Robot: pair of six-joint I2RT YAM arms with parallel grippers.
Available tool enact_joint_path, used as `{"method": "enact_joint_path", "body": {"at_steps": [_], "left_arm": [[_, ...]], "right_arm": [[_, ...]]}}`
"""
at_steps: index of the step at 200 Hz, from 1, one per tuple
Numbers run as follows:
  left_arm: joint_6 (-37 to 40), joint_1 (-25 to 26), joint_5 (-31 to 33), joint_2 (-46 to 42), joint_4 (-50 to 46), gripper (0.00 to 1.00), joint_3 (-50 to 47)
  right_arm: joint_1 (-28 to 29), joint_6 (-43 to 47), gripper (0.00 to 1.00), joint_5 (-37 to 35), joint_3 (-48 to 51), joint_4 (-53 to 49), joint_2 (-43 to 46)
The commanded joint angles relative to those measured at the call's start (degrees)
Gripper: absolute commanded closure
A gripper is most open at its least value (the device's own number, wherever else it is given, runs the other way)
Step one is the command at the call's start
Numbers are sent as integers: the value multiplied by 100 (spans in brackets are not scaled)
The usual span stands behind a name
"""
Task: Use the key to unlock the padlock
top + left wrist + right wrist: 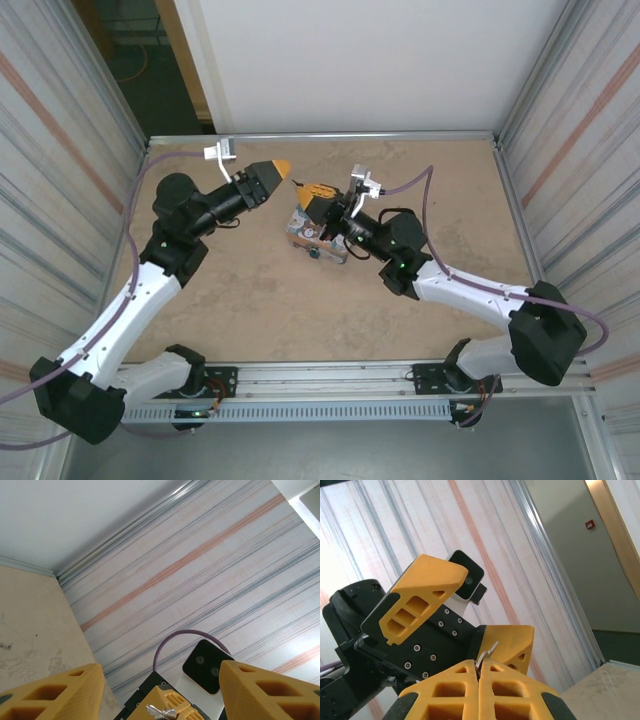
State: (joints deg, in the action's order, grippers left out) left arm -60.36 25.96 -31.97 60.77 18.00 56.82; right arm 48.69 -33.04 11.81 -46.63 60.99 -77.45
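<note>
The right hand [479, 669] is fully closed. Its two orange fingers [515, 690] are pressed flat together, and a thin sliver of silver metal, the key [488, 653], is pinched in the seam with its end poking out past the tips. In the top view this hand sits just toward 12 o'clock of the bench's middle, with its tips pointing toward 10 o'clock.

At 10 o'clock of it, near but not touching, is the left hand [284, 168]. Its tips point toward 2 o'clock, facing the right hand. Its jaws stand partly open with nothing between them. In the left wrist view, the closed right hand and the key's silver end show through the gap between the two orange fingers.

At 6 o'clock of the right hand, a small rectangular printed tin [312, 232] lies on the bench [250, 300], with the right wrist over its 2 o'clock corner. The padlock [314, 254] is a tiny teal speck at the tin's 6 o'clock edge, right against it. It is too small to tell how its loop stands. It is clear of both hands.

Striped metal walls [200, 555] close in the bench at 9 and 3 o'clock.
</note>
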Motion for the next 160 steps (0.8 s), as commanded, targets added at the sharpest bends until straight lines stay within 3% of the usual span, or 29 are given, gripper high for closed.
{"method": "enact_joint_path", "body": {"at_steps": [1,102,123,160], "left_arm": [[-64,84,-20,13,335,43,-48],[-12,147,6,-2,219,89,-79],[185,149,30,-53,-16,100,-11],[1039,115,-6,-211,-1026,100,357]], "right_arm": [[73,-146,100,-82,-254,366,-126],[90,-306,100,-300,-232,504,-320],[43,-361,88,-263,-170,409,-270],[-198,-377,68,-207,106,-415,182]]}}
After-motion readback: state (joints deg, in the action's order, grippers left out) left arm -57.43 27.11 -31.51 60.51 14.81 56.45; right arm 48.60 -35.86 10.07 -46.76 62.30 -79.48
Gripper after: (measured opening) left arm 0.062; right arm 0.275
